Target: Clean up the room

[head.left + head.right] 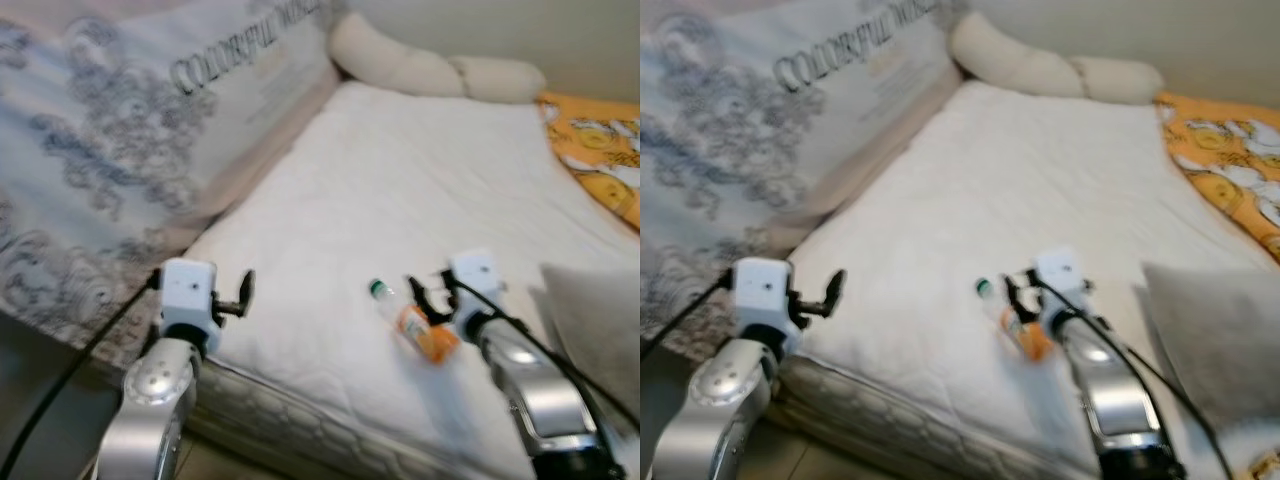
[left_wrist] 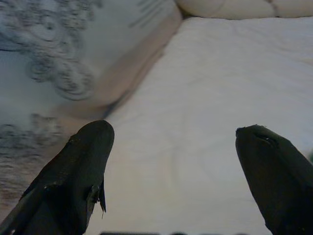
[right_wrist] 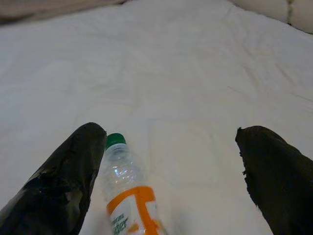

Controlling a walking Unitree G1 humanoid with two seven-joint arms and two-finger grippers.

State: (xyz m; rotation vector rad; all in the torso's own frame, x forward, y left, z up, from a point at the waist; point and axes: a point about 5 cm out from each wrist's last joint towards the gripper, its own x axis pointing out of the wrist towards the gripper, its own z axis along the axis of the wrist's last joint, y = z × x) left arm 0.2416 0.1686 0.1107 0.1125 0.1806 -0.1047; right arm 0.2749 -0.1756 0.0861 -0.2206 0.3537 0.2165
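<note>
Bedding fills the left eye view: a white mattress (image 1: 400, 200) with a clear bottle (image 1: 412, 320), green-capped and orange-labelled, lying on its side near the front edge, toward the right side. The right gripper (image 1: 428, 296) sits over the bottle, while the left gripper (image 1: 243, 290) hangs at the mattress's front left corner. A grey patterned cover (image 1: 120, 150) runs along the left edge, cream pillows (image 1: 430, 70) lie along the far edge, and an orange sheet (image 1: 600, 150) lies at the far right corner. From the left wrist, the two black fingers (image 2: 73, 176) stand wide apart above bare mattress. From the right wrist, the fingers (image 3: 63, 181) are likewise spread, the bottle lying just inside one of them, cap pointing away.
</note>
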